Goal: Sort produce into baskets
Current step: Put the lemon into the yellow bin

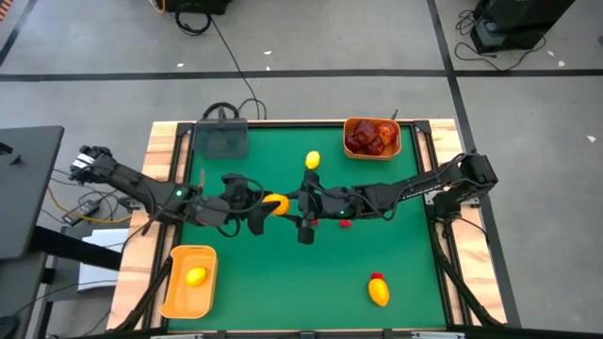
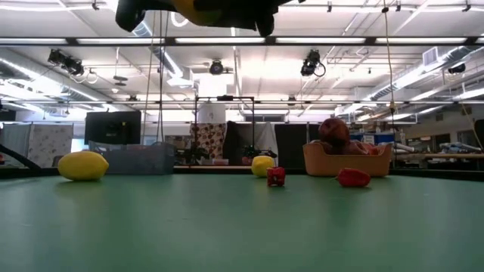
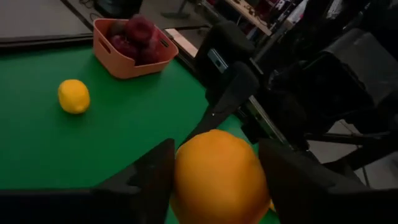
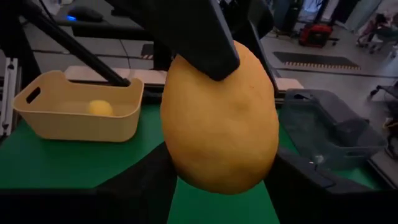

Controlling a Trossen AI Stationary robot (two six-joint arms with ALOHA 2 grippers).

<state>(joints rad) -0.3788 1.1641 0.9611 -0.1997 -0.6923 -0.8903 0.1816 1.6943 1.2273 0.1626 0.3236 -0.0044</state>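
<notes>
I have both arms meeting over the middle of the green desk [image 1: 283, 273], raised well clear of it, with one yellow-orange oval fruit [image 1: 276, 204] between them. My left claw [image 3: 214, 171] has its fingers partly spread on either side of that fruit, and they look pressed against it. My right claw [image 4: 217, 171] faces it from the other side, its fingers likewise partly spread and flanking the same fruit; I cannot tell whether they actually bear on it. A finger of the left claw lies across the upper part of the fruit as seen from the right wrist. Beyond the right claw, toward the desk's far edge, sits a yellow lemon [image 1: 313, 160], and farther off the orange bin of dark red fruit [image 1: 372, 138]. A small red piece [image 1: 345, 223] lies on the desk just beneath the right arm. Near the front edge on the right claw's side lies another yellow fruit with a red bit touching it [image 1: 378, 290]. On the left claw's side, the front orange bin [image 1: 188, 281] holds one lemon, and the dark grey tray [image 1: 220, 139] stands at the far edge.
</notes>
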